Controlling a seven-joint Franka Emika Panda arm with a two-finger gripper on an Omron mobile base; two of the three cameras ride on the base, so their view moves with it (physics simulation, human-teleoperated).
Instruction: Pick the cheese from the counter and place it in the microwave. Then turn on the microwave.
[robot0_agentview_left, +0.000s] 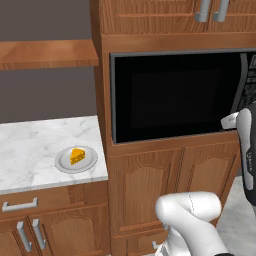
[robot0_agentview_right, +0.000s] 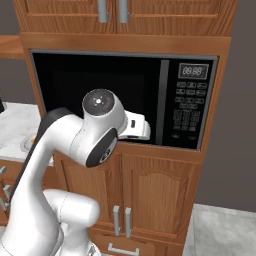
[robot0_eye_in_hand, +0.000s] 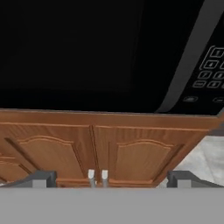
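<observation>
The cheese (robot0_agentview_left: 76, 155), a small orange-yellow wedge with holes, is lying near the right end of the white marble counter (robot0_agentview_left: 30, 150). The black microwave (robot0_agentview_left: 175, 95) is sitting in the wooden cabinet just beside, its dark glass door closed.

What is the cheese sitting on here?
The cheese lies on a round grey plate, which rests on the marble counter. The counter under the plate is covered.

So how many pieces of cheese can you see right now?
1. The cheese sits on a round grey plate on the counter, left of the microwave. The closed microwave's dark glass could hide more.
</observation>
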